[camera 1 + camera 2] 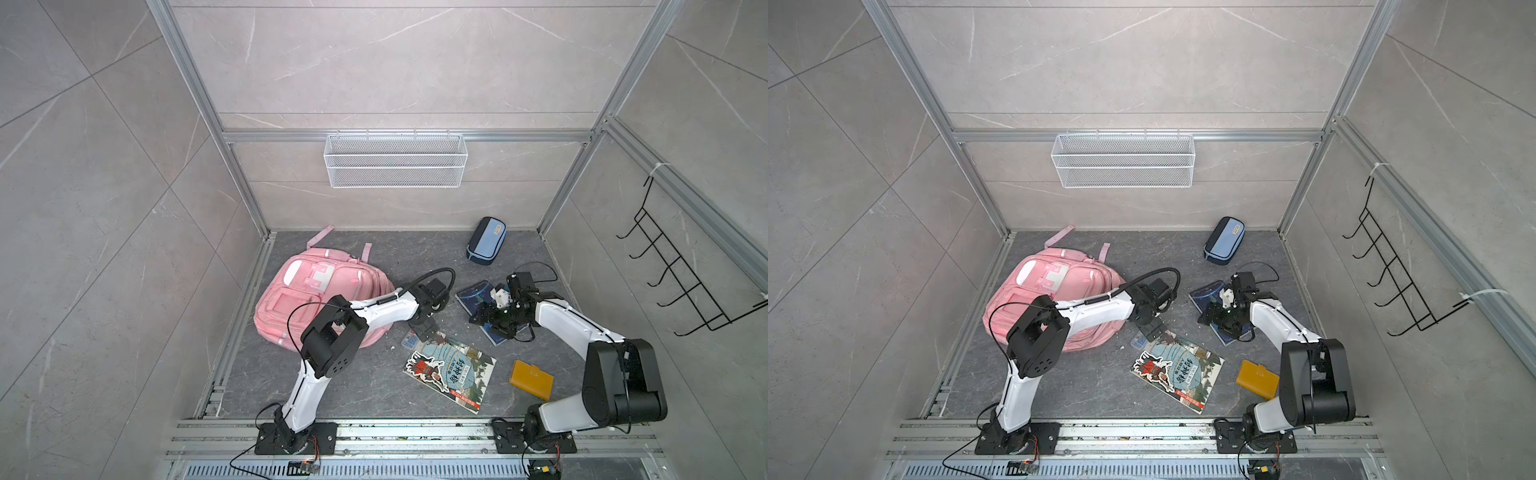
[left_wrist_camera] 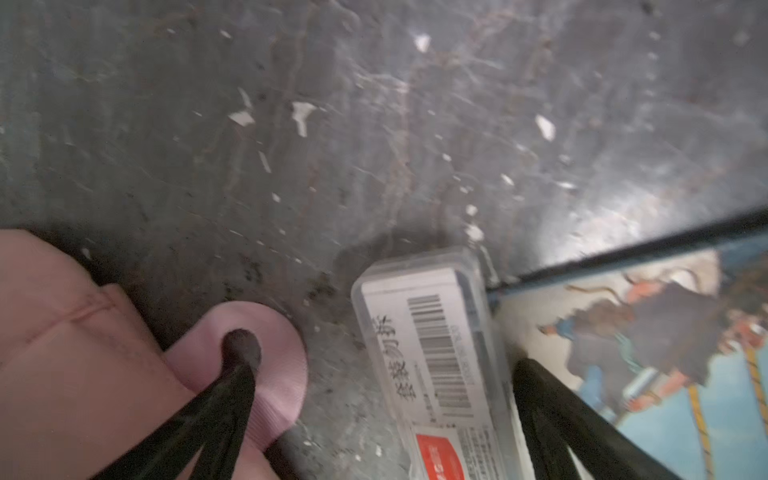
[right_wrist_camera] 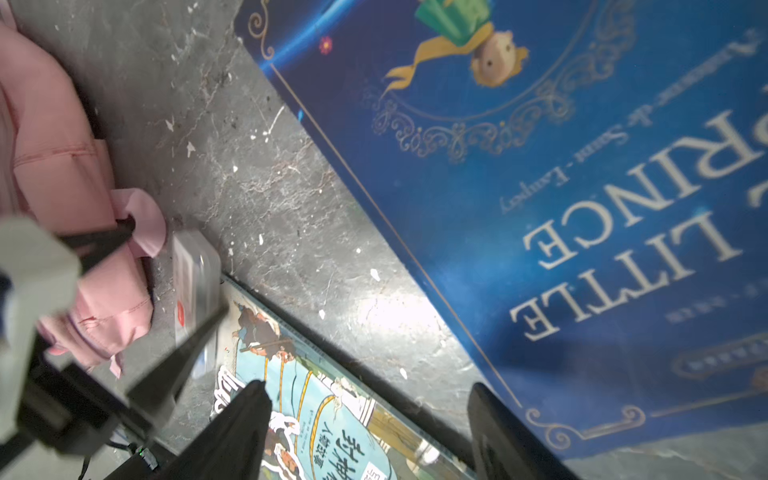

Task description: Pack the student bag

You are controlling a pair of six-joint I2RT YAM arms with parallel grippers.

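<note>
Your left hand (image 2: 382, 357) gapes wide and empty, straddling the small clear barcoded plastic box (image 2: 428, 345) (likely lining up a pick). Your right hand (image 3: 368, 388) hovers parted and empty by the dark-blue book (image 3: 498, 187). The soft pink fabric student bag (image 1: 299, 299) lies on the left of the tabletop (image 1: 353, 386), beside the box.

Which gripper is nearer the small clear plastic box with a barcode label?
Left. The left gripper straddles the small clear plastic box, jaws open; the right gripper hovers farther off, by the dark blue book.
</note>
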